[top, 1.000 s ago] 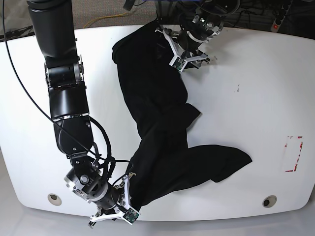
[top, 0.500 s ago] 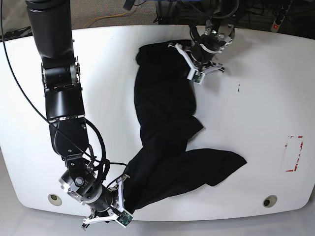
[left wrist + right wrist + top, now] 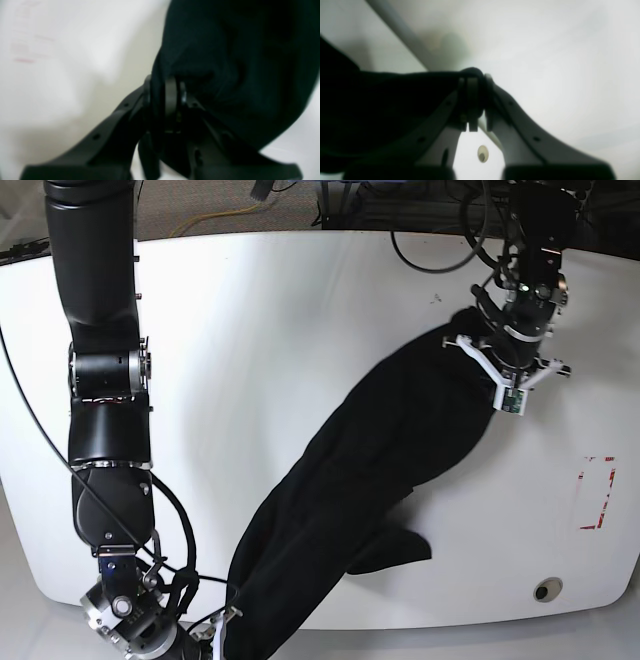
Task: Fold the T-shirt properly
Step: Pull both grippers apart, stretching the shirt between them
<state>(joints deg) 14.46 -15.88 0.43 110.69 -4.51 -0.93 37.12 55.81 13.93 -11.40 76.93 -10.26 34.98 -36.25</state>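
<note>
- The T-shirt (image 3: 370, 470) is being stretched diagonally across the white table (image 3: 250, 330), from the upper right of the base view to the lower left edge.
- The left gripper (image 3: 163, 92) is being kept closed on a bunched fold of the black fabric; cloth is being seen pinched between its jaws in the left wrist view.
- The right gripper (image 3: 476, 85) is being kept closed on another edge of the T-shirt, at the frame's centre in the right wrist view.
- Both wrist views are being rendered blurred; no print is being made out.
</note>
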